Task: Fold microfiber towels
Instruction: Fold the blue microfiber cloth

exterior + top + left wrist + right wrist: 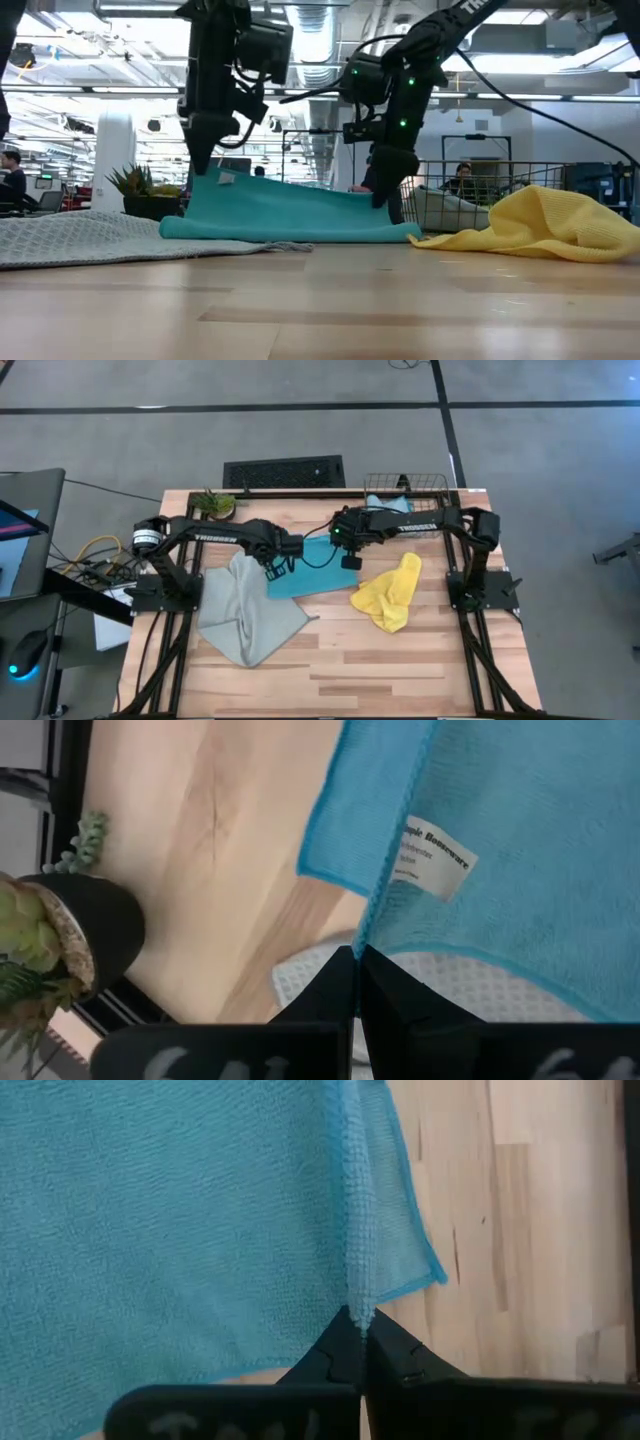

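Observation:
The cyan-blue towel (312,572) lies mid-table, doubled over, with one edge raised between my two grippers. My left gripper (278,568) is shut on its left corner and my right gripper (350,560) on its right corner. In the low view the raised edge (290,185) runs from the left gripper (200,165) down to the right one (385,198). The grey-green towel (245,612) lies crumpled on the table's left, the yellow towel (390,592) bunched on its right. A pale blue towel (385,503) sits in the wire basket. My left gripper pinches the cyan towel's hemmed edge (366,932) between its two fingers, close to the corner with the white label (437,857). The fingers slant down from above. That corner is lifted; the cloth hangs from it onto the layer below. My right gripper pinches a bunched ridge of the cyan towel's edge (358,1295) at its other raised corner, fingers slanting down from above. The corner is held just off the table, and the cloth spreads away from it onto the wood.
A potted plant (213,505) stands at the far left. The wire basket (405,492) sits at the far right edge. The grey-green towel's edge reaches under the cyan towel's left corner (470,990). Bare wood (340,670) runs along the near side.

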